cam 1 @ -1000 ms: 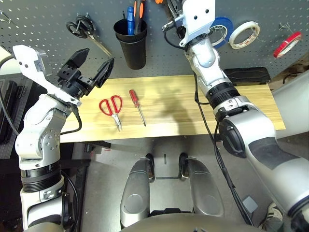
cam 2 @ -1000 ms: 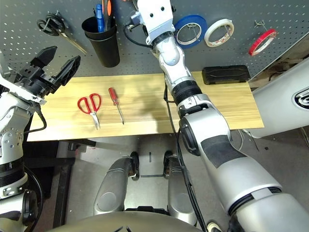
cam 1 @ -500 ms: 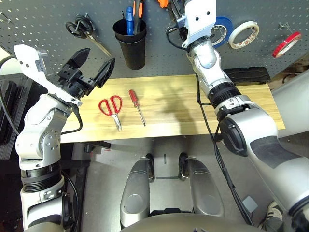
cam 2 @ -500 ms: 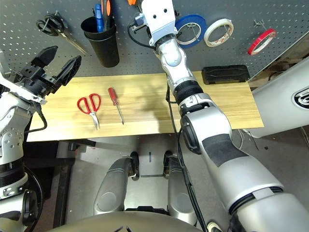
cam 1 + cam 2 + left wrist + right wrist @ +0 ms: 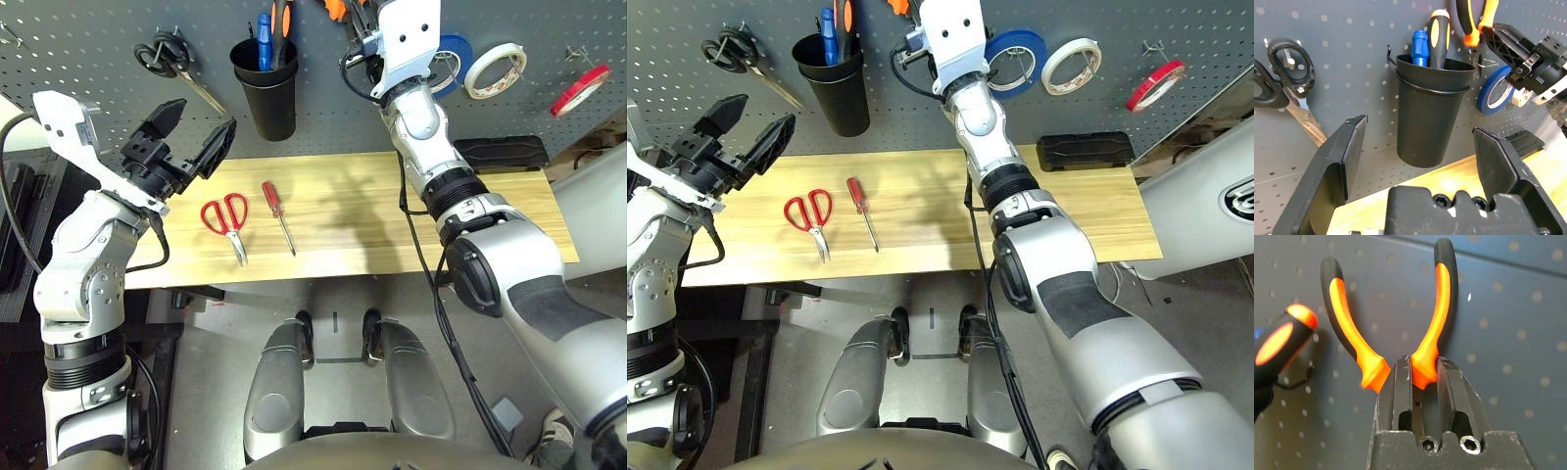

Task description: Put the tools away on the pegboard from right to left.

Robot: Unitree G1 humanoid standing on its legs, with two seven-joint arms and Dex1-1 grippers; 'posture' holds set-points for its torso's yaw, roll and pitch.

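The fingers of the right gripper (image 5: 1420, 363) are held narrow, closed on the orange-handled pliers (image 5: 1425, 357) near their joint, in front of the pegboard (image 5: 1518, 406); whether the pliers are hung cannot be told. The fingers of the left gripper (image 5: 204, 110) are spread wide, with nothing held between them, at nine o'clock from the black cup (image 5: 267, 103), as seen from the head.

From the same cup, the pliers are seen at about one o'clock, and the thin red tape ring (image 5: 582, 90) is hung on a hook at three o'clock. The blue tape roll (image 5: 464, 51) and the white tape roll (image 5: 480, 88) are placed between cup and ring. The black-handled scissors (image 5: 168, 54) are hung at ten o'clock.

On the wooden table (image 5: 343, 211), the red-handled scissors (image 5: 227, 223) are laid with tips toward five o'clock. At their three o'clock, the slim red-handled screwdriver (image 5: 273, 201) is laid, its tip also toward five.
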